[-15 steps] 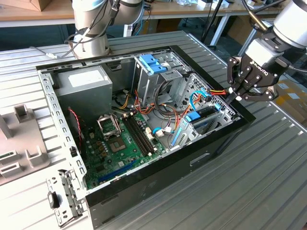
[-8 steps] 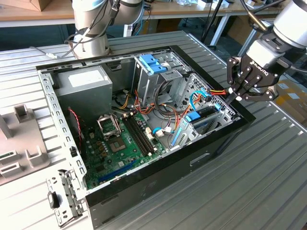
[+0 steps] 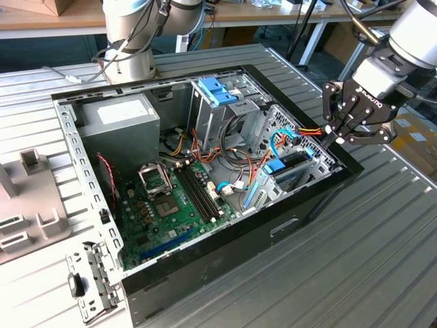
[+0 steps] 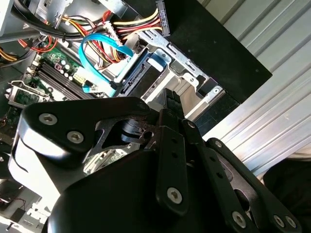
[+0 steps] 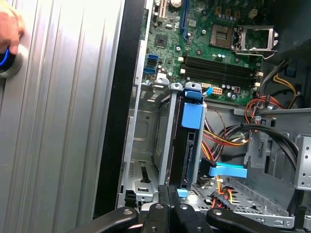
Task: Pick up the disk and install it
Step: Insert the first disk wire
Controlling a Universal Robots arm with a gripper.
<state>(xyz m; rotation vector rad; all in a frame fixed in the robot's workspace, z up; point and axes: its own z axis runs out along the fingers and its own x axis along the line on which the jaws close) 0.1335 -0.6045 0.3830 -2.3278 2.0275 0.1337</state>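
Hanging over the open computer case at the exterior view's right, the tool has its black fingers drawn together to a point, with nothing between them. The tip sits just above the metal drive cage at that end of the case. The disk stands on edge in the cage, a light-blue tab at its near end. The green motherboard and the grey power-supply box lie further along, and the case rests on a ribbed metal worktop.

In the second wrist view the tool reaches past its own black linkage, fingers narrow and closed on themselves. Just beyond them is the disk in the cage, beside a looping blue data cable.

In the first wrist view the closed fingertips are right at the cage's end, and the disk runs away from them, upright between the metal rails. I cannot tell whether they touch. At the worktop's far corner a person's hand rests on a blue-ringed round button.
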